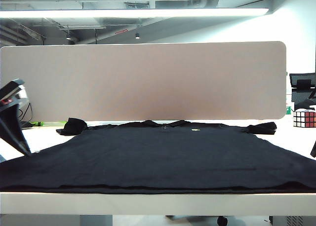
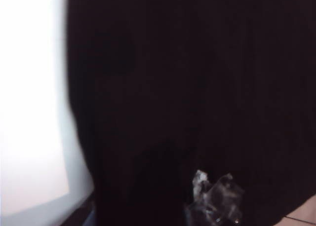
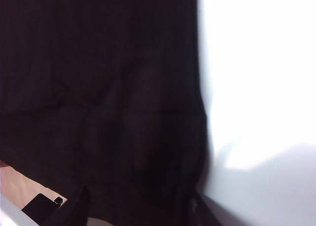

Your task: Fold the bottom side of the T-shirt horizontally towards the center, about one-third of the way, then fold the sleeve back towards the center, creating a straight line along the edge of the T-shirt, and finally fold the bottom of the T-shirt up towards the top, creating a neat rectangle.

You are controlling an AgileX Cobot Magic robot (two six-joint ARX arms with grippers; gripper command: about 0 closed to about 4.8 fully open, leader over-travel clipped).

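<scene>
T-shirt (image 2: 197,88) beneath left pincer (image 2: 187,206)

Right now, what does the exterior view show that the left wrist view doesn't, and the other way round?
Only the exterior view: the whole T-shirt spread flat, its collar, both sleeves, the bottom of the T-shirt along the near table edge, the beige divider panel, a puzzle cube, and both arms at the frame's sides. Only the left wrist view: a close look at the left gripper over the cloth; its state is unclear. Both share: black shirt on the white table.
</scene>
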